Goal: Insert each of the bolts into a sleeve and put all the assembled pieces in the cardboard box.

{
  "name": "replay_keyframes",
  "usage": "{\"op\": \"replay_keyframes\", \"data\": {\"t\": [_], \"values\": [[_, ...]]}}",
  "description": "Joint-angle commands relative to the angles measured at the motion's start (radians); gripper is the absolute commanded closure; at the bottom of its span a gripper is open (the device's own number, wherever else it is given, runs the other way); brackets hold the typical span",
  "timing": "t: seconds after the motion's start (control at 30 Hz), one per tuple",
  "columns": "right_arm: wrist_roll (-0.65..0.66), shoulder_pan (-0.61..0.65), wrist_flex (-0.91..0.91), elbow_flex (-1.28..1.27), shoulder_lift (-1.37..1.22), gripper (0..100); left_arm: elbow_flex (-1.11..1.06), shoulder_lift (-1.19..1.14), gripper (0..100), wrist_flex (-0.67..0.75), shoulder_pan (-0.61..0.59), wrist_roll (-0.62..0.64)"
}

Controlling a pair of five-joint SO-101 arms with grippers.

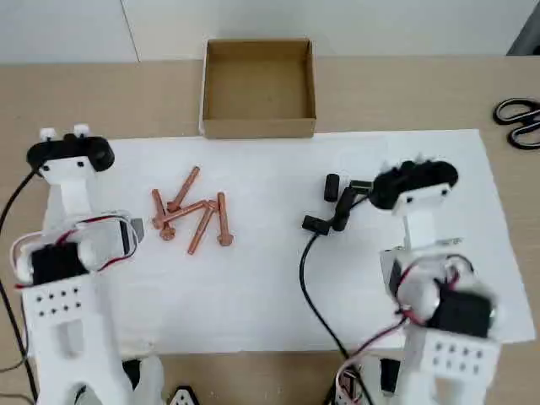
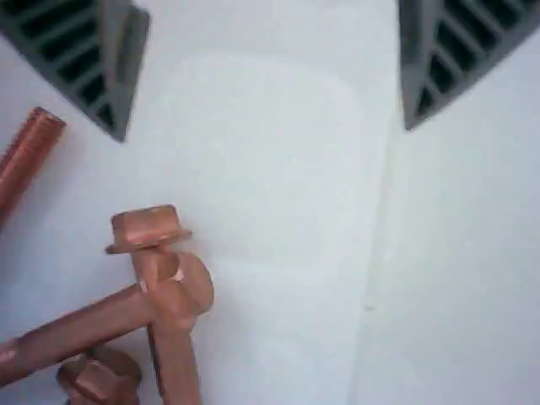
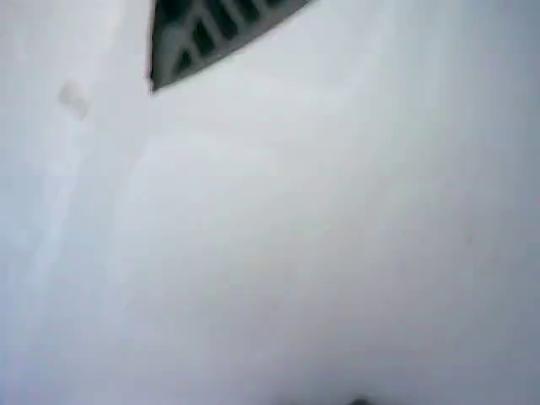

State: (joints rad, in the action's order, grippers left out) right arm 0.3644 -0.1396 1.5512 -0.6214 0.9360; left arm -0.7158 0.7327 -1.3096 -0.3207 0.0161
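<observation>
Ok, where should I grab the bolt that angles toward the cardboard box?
Grip the bolt on the end nearest the cardboard box, coming straight down from above and closing across the shank. That end lies flat and clear, while the other bolts crowd its opposite end.

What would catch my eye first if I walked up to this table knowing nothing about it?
Probably the heap of copper-coloured bolts lying crossed over one another on the white sheet. Next, the open cardboard box at the sheet's far edge, with nothing visible inside, and the black scissors off to one side on the wooden table.
</observation>
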Motion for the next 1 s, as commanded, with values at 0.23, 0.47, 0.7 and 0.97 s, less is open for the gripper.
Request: {"op": "replay_keyframes", "data": {"t": [0.23,0.47,0.7,0.97], "values": [[-0.002,0.173,0.124,0.466,-0.466,82.2,0.058,-0.021,80,-0.009,-0.002,0.072],[-0.020,0.559,0.133,0.514,-0.654,82.3,0.031,-0.021,80,-0.005,-0.002,0.072],[0.117,0.590,0.145,0.617,-0.894,82.3,-0.030,-0.021,80,-0.003,-0.006,0.072],[0.204,0.510,0.143,0.804,-1.129,82.3,-0.030,-0.021,80,-0.003,-0.008,0.077]]}}
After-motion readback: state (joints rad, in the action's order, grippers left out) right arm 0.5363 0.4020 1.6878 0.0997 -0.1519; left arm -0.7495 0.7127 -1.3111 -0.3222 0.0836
